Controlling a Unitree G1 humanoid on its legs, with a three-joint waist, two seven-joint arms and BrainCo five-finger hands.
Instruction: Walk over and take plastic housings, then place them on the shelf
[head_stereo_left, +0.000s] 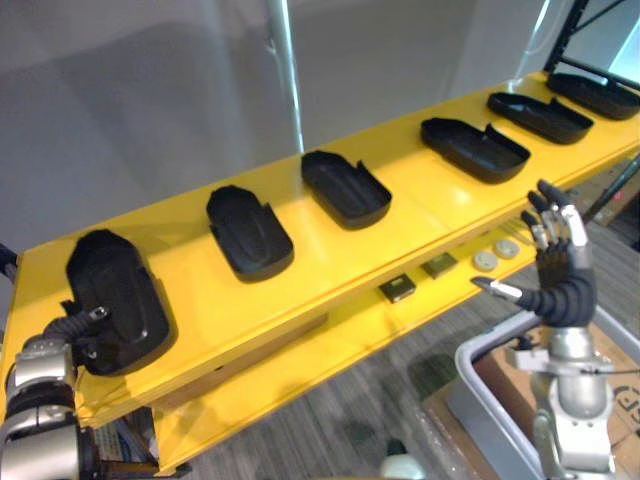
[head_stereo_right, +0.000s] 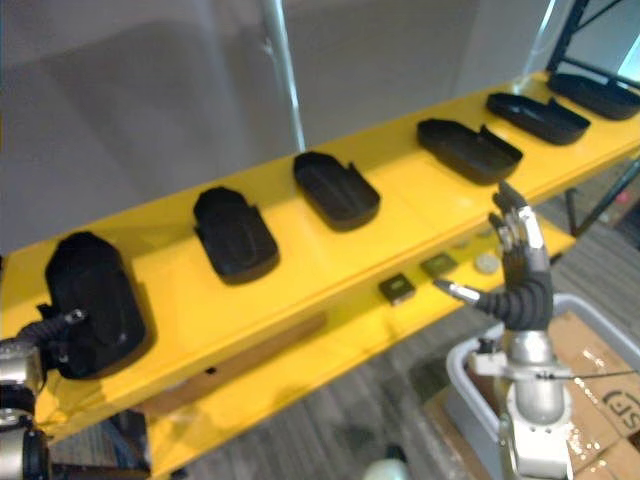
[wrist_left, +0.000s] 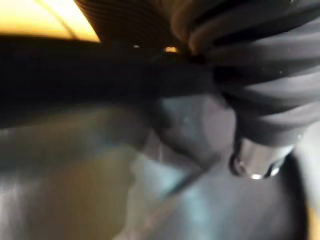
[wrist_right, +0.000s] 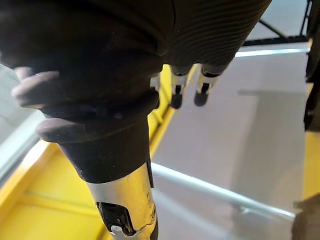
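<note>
Clearly the task's things are already up on the yellow shelf (head_stereo_left: 330, 250): six black plastic housings lie in a row along it, well apart from one another. The leftmost housing (head_stereo_left: 115, 300) sits near the shelf's left end, close to the front edge. After it come the second housing (head_stereo_left: 250, 232), the third housing (head_stereo_left: 346, 188), the fourth housing (head_stereo_left: 474, 149), the fifth housing (head_stereo_left: 540, 117) and the sixth housing (head_stereo_left: 595, 95). The third and fourth lie hollow side up.

The left robot hand (head_stereo_left: 72, 328) is against the near left side of the leftmost housing, its dark ribbed cover touching the shell. Whether it is clamped on the housing or only resting against it cannot be told.

The right robot hand (head_stereo_left: 556, 272) is raised in front of the shelf, apart from every housing. Its fingers (head_stereo_left: 553, 225) stand straight up and its thumb sticks out sideways; it holds nothing.

On the lower shelf (head_stereo_left: 330, 330) lie two small square parts (head_stereo_left: 397, 288) and two pale round discs (head_stereo_left: 485, 260). A grey bin (head_stereo_left: 480, 390) stands below the right arm.
</note>
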